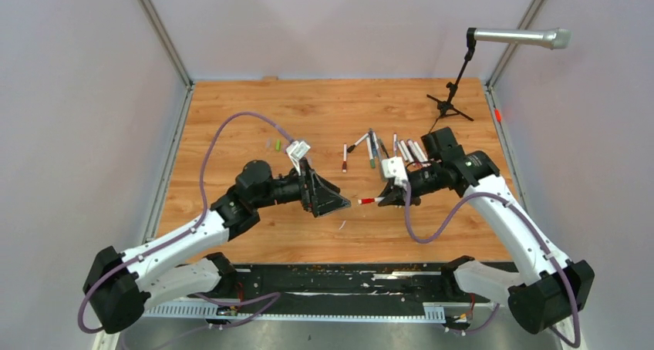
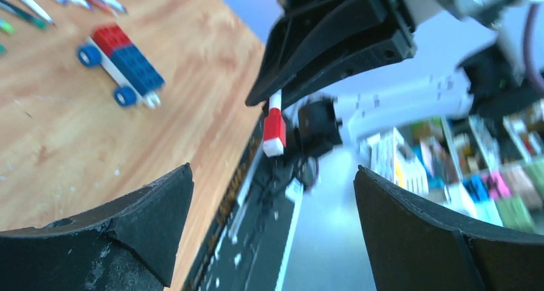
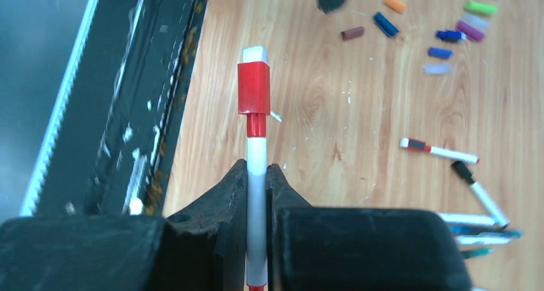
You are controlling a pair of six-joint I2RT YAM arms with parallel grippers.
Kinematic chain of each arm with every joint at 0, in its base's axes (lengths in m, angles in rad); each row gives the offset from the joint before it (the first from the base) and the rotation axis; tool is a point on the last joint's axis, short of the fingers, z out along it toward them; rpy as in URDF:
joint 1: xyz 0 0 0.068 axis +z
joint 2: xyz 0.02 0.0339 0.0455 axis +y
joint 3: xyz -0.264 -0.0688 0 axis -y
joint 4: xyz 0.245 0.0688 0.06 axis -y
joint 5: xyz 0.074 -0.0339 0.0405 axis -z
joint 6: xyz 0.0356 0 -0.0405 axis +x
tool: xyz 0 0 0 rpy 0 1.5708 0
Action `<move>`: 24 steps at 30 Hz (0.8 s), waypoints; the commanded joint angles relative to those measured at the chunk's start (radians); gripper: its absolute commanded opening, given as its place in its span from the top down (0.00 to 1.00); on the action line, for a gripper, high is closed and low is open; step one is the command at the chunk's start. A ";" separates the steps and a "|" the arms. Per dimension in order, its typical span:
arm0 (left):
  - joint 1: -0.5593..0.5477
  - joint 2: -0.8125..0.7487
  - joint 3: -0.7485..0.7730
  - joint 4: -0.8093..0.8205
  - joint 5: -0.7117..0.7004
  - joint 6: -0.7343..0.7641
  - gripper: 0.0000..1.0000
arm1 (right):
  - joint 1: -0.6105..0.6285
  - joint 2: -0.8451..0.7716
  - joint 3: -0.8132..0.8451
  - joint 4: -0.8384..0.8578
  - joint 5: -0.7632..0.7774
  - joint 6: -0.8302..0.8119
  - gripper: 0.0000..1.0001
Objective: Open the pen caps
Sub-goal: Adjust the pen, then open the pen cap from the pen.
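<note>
Top external: wooden table (image 1: 308,111), pale walls (image 1: 77,95)

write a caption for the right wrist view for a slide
Right gripper shut on a white pen, its red cap on, above a wooden table strewn with loose caps.

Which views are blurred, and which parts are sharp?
Left wrist view: the background shelves are smeared and the toy block car is soft, the red cap clearer. Right wrist view: the red-capped pen is sharp, the loose caps soft. Top external view: even light, no strong glare.
</note>
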 commanded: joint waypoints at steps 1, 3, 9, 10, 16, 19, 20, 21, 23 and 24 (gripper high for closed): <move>0.002 -0.075 -0.120 0.385 -0.313 -0.172 0.00 | -0.139 -0.101 -0.148 0.468 -0.325 0.644 1.00; 0.002 -0.055 -0.113 0.423 -0.369 -0.229 0.00 | -0.165 -0.108 -0.197 0.638 -0.311 0.899 1.00; 0.001 0.082 -0.088 0.593 -0.425 -0.437 0.04 | -0.174 -0.058 -0.236 0.857 -0.265 1.182 1.00; 0.001 0.096 -0.080 0.607 -0.431 -0.451 0.05 | -0.174 -0.053 -0.238 0.866 -0.241 1.190 1.00; -0.031 0.120 -0.042 0.485 -0.547 -0.486 0.10 | -0.160 -0.040 -0.249 0.900 -0.152 1.207 1.00; -0.071 0.130 -0.024 0.442 -0.629 -0.492 0.12 | -0.151 -0.032 -0.252 0.915 -0.123 1.220 1.00; -0.082 0.138 -0.021 0.439 -0.647 -0.493 0.15 | -0.148 -0.027 -0.251 0.920 -0.120 1.224 1.00; -0.091 0.147 -0.019 0.440 -0.666 -0.497 0.18 | -0.145 -0.022 -0.250 0.925 -0.116 1.231 1.00; -0.106 0.169 -0.015 0.440 -0.694 -0.507 0.22 | -0.141 -0.016 -0.245 0.928 -0.107 1.235 1.00; -0.110 0.186 -0.009 0.435 -0.702 -0.520 0.25 | -0.138 -0.013 -0.244 0.930 -0.105 1.235 1.00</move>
